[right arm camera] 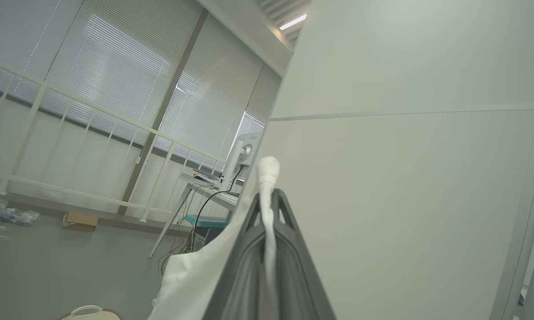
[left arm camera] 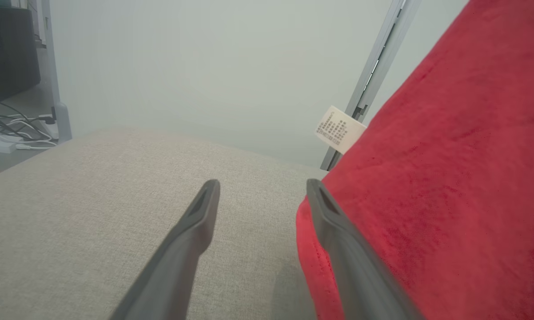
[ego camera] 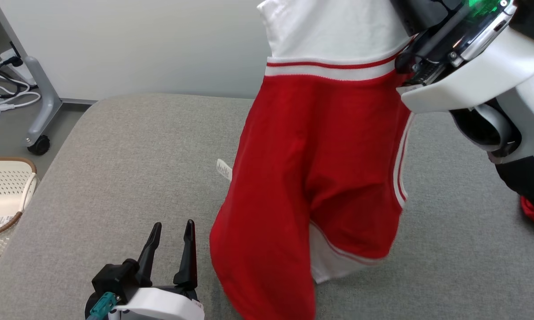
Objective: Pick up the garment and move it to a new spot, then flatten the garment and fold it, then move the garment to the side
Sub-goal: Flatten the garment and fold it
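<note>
The garment [ego camera: 324, 178] is red with a white upper part and red-and-white striped trim. It hangs in the air over the grey cushioned surface [ego camera: 129, 178], its lower end trailing near the front edge. My right gripper [right arm camera: 267, 198] is shut on a white fold of the garment [right arm camera: 267, 178], fingers pointing upward; the right arm [ego camera: 462, 66] shows at the upper right of the head view. My left gripper [ego camera: 173, 229] stands open low at the front left, nothing between its fingers. In the left wrist view the red garment [left arm camera: 449, 178] lies against the outer side of one left finger [left arm camera: 333, 222].
A white perforated basket [ego camera: 2, 200] sits at the left edge beside the surface. A grey wheeled stand [ego camera: 40, 102] and cables [ego camera: 0, 89] are on the floor at the back left. A pale wall runs behind. A white care label [ego camera: 224, 170] sticks out from the garment.
</note>
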You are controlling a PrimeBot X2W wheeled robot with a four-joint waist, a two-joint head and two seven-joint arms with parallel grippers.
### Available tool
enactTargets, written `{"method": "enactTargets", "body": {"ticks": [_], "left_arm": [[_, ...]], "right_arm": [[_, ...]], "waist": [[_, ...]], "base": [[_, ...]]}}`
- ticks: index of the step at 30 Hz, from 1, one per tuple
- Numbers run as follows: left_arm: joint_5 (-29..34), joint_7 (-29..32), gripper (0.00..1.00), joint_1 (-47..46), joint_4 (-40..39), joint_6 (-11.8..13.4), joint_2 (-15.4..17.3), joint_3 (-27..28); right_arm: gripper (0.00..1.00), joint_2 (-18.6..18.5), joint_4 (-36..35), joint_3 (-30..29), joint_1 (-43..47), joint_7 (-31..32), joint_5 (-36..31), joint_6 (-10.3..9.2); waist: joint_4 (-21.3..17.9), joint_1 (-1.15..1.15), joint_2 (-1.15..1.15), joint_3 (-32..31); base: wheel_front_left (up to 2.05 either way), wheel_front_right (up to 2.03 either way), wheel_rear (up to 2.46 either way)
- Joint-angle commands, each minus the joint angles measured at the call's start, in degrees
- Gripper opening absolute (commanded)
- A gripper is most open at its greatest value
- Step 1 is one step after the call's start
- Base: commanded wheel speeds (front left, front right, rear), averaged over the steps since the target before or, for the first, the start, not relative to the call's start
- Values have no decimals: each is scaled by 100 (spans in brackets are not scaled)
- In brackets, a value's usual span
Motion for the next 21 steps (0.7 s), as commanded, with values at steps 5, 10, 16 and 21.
{"method": "enactTargets", "body": {"ticks": [5,10,16,21], "left_arm": [[-48,-22,100,47,-6,20,24,-15],[-39,-22,100,63,-26,19,26,-16],[-45,-22,100,-71,-51,9,28,-60],[-32,-22,100,-185,-41,-15,23,-112]], "right_arm": [[0,-20,615,-228,106,51,-313,0],[0,-50,1461,-160,281,477,-382,0],[0,-297,2351,295,259,558,-486,0],[0,-402,3050,726,86,563,-352,0]], "waist": [[88,0,0,-24],[135,0,0,-10],[211,0,0,183],[332,0,0,420]], "base": [[0,0,0],[0,0,0],[0,0,0],[0,0,0]]}}
